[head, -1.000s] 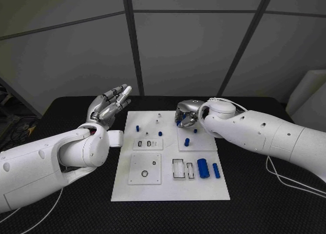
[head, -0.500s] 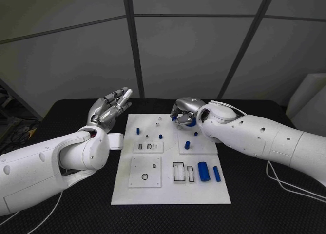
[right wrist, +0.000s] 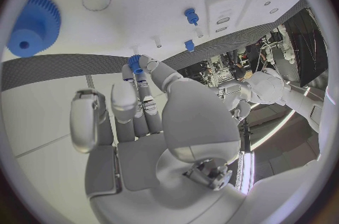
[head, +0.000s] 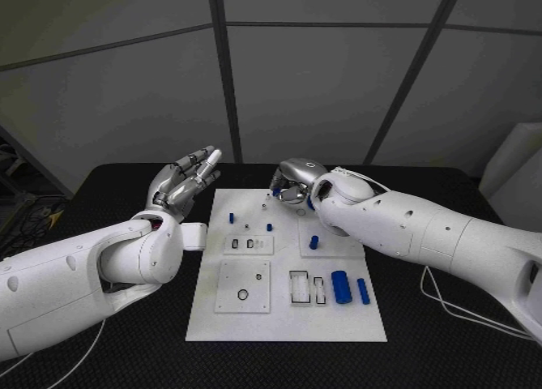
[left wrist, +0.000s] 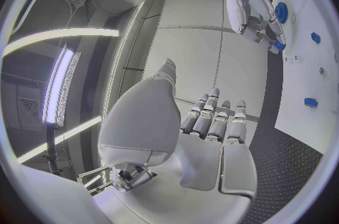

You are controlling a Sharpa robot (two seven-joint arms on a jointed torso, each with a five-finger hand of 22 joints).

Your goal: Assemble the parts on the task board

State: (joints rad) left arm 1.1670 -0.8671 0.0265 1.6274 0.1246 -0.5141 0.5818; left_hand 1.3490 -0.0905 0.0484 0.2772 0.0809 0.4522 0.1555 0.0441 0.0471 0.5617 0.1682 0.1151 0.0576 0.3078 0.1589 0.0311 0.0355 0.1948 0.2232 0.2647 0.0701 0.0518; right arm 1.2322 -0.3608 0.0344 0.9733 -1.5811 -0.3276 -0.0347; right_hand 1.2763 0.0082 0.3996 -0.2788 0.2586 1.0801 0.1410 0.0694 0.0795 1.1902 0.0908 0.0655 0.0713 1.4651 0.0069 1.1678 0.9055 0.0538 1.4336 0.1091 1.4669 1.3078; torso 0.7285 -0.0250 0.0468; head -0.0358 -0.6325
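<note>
One task board (head: 285,312) is lying white at the middle of the black worktop (head: 458,340).

Two hands are showing. The left hand (head: 183,182) is hovering off the board's 10 o'clock corner, palm inward, its fingers (left wrist: 215,119) straight and side by side, holding nothing. The right hand (head: 294,185) is hanging over the board's 12 o'clock edge, its fingers (right wrist: 138,85) pinching one small blue part (right wrist: 133,61) at their tips.

Blue pieces counted on the board from overhead: two long cylinders (head: 341,288) lying side by side at 4 o'clock, one peg (head: 314,241) at 2 o'clock, two small pegs (head: 231,217) near 11 o'clock. One blue gear (right wrist: 33,26) is showing in the right wrist view.

The right forearm (head: 423,231) is crossing the board's 2 o'clock corner and covering it.
</note>
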